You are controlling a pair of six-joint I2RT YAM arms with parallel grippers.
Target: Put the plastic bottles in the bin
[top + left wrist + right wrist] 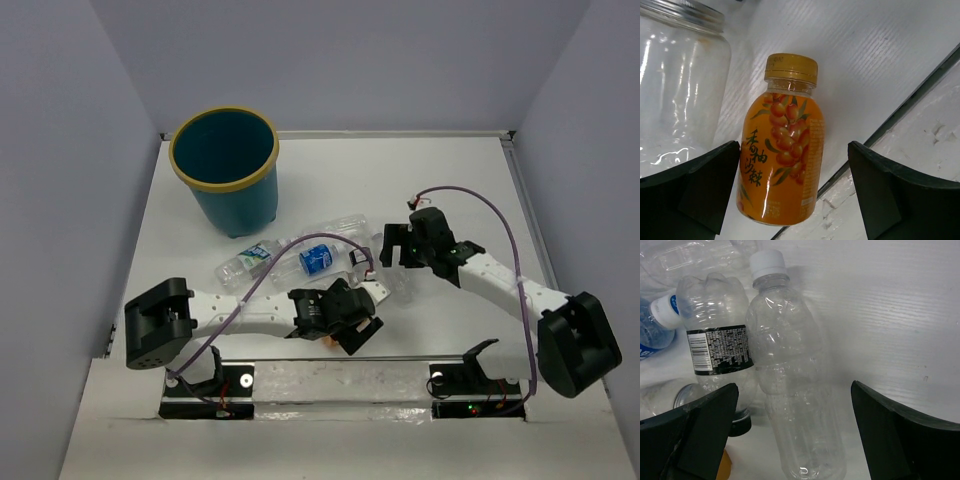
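The teal bin (235, 205) stands upright at far left. Just right of it and nearer, clear plastic bottles (300, 255) lie heaped on the table (450, 180). Further right, the left gripper (792, 187) gapes wide astride the lying orange bottle (782, 150). The right gripper (790, 435), equally spread, hovers over a white-capped clear bottle (790, 390).

A white table (450, 180) is shown. A yellow-rimmed teal bin (228, 185) is stood at its far left. Clear plastic bottles (332, 230) are laid clustered mid-table, an orange bottle (782, 160) near the front edge.
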